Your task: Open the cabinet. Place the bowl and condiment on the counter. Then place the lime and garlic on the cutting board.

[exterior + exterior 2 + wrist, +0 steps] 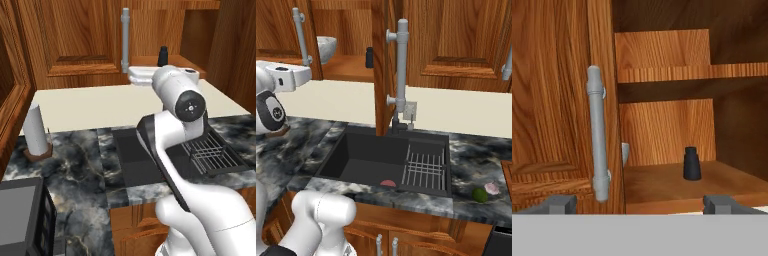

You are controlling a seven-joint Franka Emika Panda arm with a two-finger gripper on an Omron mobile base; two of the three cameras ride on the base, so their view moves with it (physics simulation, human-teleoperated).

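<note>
Gripper (pixel 640 202): I see both fingertips at the bottom of the hand view, spread wide apart with nothing between them, facing the cabinet's open half.
Cabinet (pixel 662 50): right door swung away, left door (pixel 552 100) shut at frame left; I see its grey handle (pixel 598 135) upright, left of centre.
Condiment (pixel 692 163): black bottle standing on the bottom shelf, right of centre in the hand view; upper middle in the left base view (pixel 163 56).
Bowl (pixel 326 47): pale grey, on the same shelf, upper left of the right base view; in the hand view I see only a sliver of its rim (pixel 625 153) past the door edge.
Counter (pixel 471 150): marbled stone around the dark sink (pixel 371 160).
Lime (pixel 480 195): lower right, on the counter.
Garlic (pixel 492 188): just beside the lime, upper right of it.
Cutting board (pixel 507 172): brown edge at the right border.
Paper roll (pixel 36 129): upright, left side of the left base view.
</note>
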